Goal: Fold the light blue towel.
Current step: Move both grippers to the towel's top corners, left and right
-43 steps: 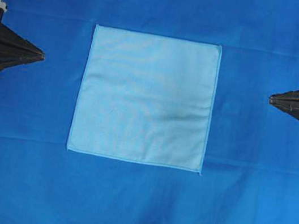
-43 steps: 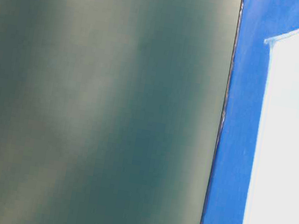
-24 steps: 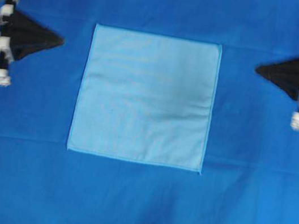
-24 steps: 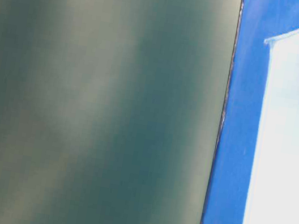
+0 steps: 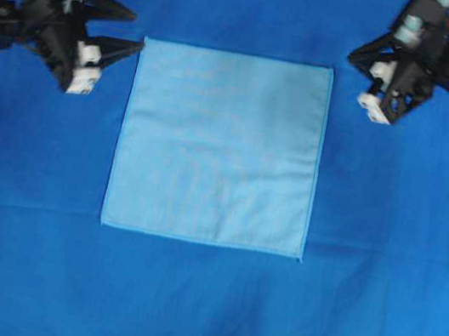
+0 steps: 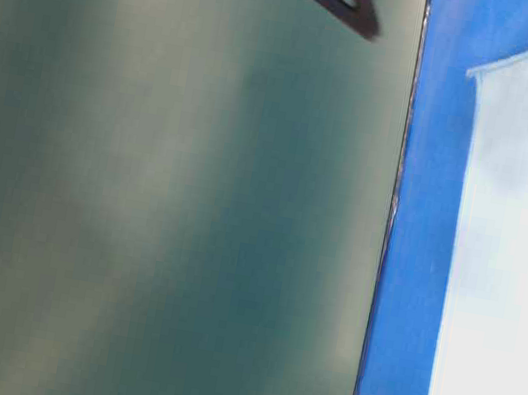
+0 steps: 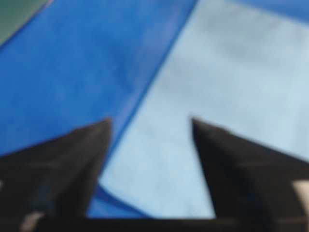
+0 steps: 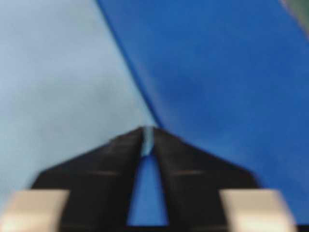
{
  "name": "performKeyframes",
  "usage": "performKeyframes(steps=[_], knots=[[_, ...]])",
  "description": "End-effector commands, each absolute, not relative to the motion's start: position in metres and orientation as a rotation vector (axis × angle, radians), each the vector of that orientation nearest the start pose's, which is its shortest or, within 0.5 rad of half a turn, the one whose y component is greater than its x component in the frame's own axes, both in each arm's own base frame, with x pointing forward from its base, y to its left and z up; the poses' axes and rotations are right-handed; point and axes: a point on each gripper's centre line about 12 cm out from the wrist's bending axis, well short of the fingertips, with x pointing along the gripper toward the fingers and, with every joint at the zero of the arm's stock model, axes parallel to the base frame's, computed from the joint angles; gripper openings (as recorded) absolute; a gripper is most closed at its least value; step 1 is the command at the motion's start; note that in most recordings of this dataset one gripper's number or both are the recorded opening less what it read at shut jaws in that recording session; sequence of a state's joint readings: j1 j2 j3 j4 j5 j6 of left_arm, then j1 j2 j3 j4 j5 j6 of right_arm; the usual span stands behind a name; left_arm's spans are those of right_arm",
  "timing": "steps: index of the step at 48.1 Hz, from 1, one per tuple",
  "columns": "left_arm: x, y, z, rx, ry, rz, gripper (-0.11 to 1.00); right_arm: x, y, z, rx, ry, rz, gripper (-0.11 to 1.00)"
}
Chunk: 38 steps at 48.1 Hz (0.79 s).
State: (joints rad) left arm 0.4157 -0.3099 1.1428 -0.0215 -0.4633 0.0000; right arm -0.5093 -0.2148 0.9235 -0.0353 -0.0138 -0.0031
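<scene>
Two hands flank the far edge of the light blue towel (image 5: 218, 146), which lies flat and unfolded in the middle of the counter (image 5: 200, 311), itself draped in a darker blue cloth. Left hand (image 5: 131, 30): its fingers stand well apart, one tip just beside the towel's far left corner; the left wrist view shows that corner lying in the gap between the fingers (image 7: 72, 159), with nothing gripped. Right hand (image 5: 357, 54): it hovers near the far right corner, apart from the cloth in the overhead view. Its wrist view shows the two tips nearly meeting, with only a narrow slit between them and the towel's hem seen through that slit; they do not pinch the hem. The symmetrical placement, one hand per far corner, suggests the intent: lifting both corners together would let the far edge be carried over to the near edge in an even half fold. The table-level view shows only a washed-out strip of towel (image 6: 510, 269) and blurred finger tips.
</scene>
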Motion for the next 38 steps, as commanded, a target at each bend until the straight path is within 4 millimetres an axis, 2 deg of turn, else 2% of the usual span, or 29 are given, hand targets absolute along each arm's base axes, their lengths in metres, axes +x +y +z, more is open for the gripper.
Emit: performKeyframes(steps=[1,4,7,15,25,34,38], knots=[[0.262,0.126,0.157,-0.100,0.374,0.454,0.73,0.287,-0.164,0.150,0.143,0.720,-0.478,0.40],[0.264,0.132,0.144,-0.105,0.408,0.464,0.82,0.293,-0.169,0.138,0.147,0.755,-0.476,0.55],[0.268,0.136,0.134,-0.111,0.434,0.471,0.80,0.297,-0.172,0.129,0.148,0.780,-0.471,0.60],[0.275,0.146,0.106,-0.129,0.501,0.487,0.79,0.304,-0.178,0.115,0.151,0.812,-0.469,0.57],[0.277,0.156,0.083,-0.151,0.567,0.507,0.79,0.308,-0.180,0.102,0.153,0.833,-0.463,0.56],[0.276,0.156,0.078,-0.158,0.597,0.508,0.75,0.306,-0.178,0.098,0.156,0.849,-0.461,0.54],[0.274,0.155,0.075,-0.165,0.626,0.505,0.68,0.306,-0.179,0.098,0.151,0.854,-0.458,0.43]])
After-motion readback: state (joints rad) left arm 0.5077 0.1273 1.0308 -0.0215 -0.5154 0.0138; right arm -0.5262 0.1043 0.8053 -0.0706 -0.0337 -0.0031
